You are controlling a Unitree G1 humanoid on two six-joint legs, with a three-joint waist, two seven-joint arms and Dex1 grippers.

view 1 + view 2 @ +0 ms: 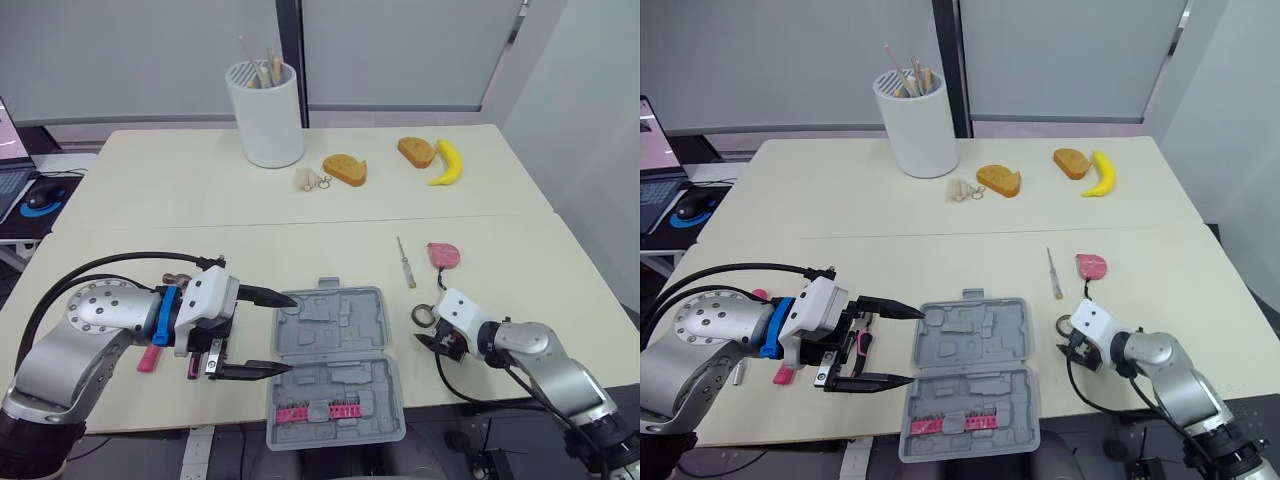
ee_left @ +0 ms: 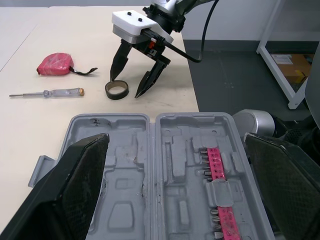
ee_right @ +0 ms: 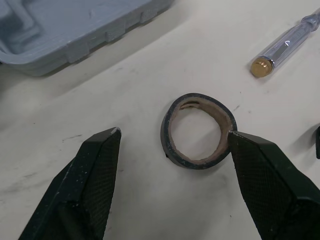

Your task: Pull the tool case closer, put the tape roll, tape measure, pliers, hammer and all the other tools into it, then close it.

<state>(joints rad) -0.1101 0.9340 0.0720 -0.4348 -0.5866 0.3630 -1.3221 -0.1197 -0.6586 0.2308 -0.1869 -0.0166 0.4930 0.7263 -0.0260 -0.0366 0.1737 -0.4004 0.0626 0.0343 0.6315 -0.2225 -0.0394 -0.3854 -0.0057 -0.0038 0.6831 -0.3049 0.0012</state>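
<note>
We are straddling the tape roll [image 3: 169, 148] with the right gripper [image 3: 174, 132], jaws part open. The left gripper [image 1: 292, 333] is gaping wide.

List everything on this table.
Tool case: one, grey, open, front centre.
Bit strip: one, pink, inside case.
Tape roll: one, dark, right of case.
Screwdriver: one, clear-handled, beyond roll.
Tape measure: one, pink, beside screwdriver.
Pink-handled tools: count unclear, left of case.
Bread slices: two, brown, far side.
Banana: one, yellow, far right.
Cup: one, white, far side.
Pale trinket: one, beside bread.
Left gripper: one, black, open at case's left.
Right gripper: one, black, open around roll.
</note>
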